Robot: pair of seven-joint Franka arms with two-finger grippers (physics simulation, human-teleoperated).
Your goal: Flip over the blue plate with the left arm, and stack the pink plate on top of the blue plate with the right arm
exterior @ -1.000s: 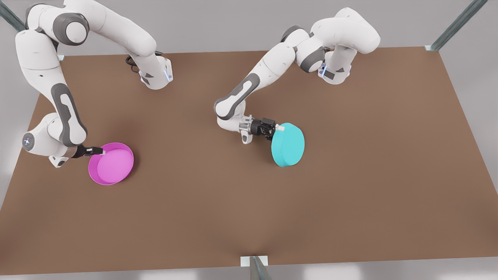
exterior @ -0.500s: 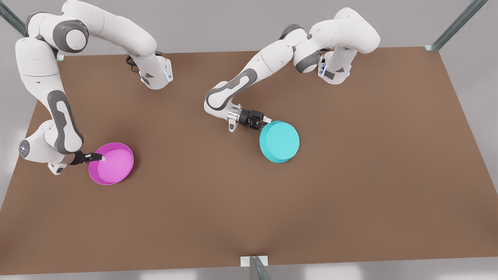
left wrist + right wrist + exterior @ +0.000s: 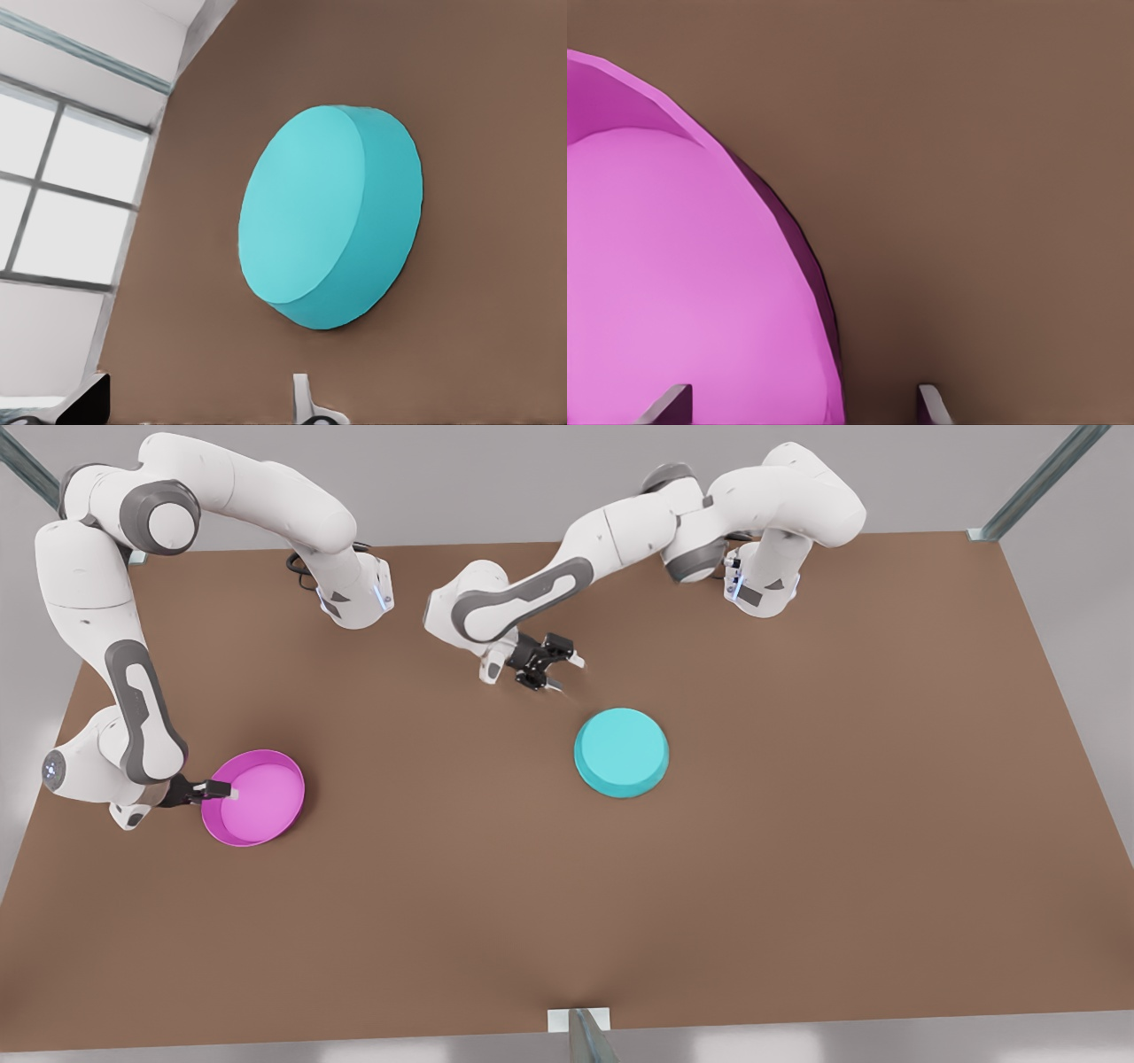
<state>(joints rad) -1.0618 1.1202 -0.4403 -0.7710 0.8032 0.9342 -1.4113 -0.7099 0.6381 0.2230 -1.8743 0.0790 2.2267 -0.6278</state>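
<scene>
I have the blue plate [image 3: 621, 751] lying upside down near the middle of the brown table [image 3: 797, 868], flat base up, rim on the tabletop. In the left wrist view the same plate [image 3: 328, 217] shows its flat base and side wall, nothing touching it. A round dish has no long axis to record.

The left gripper [image 3: 551, 673] hangs above the table, up and toward the front view's left of the blue plate, clear of it. Its 2 fingers are spread apart with nothing between them: released.

The pink plate [image 3: 254, 797] sits right way up, hollow facing upward, at the front view's left side of the table, well apart from the blue one.

The right gripper [image 3: 224, 789] is at the pink plate's rim on the side nearest its arm. In the right wrist view 2 fingertips [image 3: 671, 405] straddle the pink plate's [image 3: 673, 283] wall, one over the inside, one outside. Whether they press the rim I cannot tell; the gap looks wide.
</scene>
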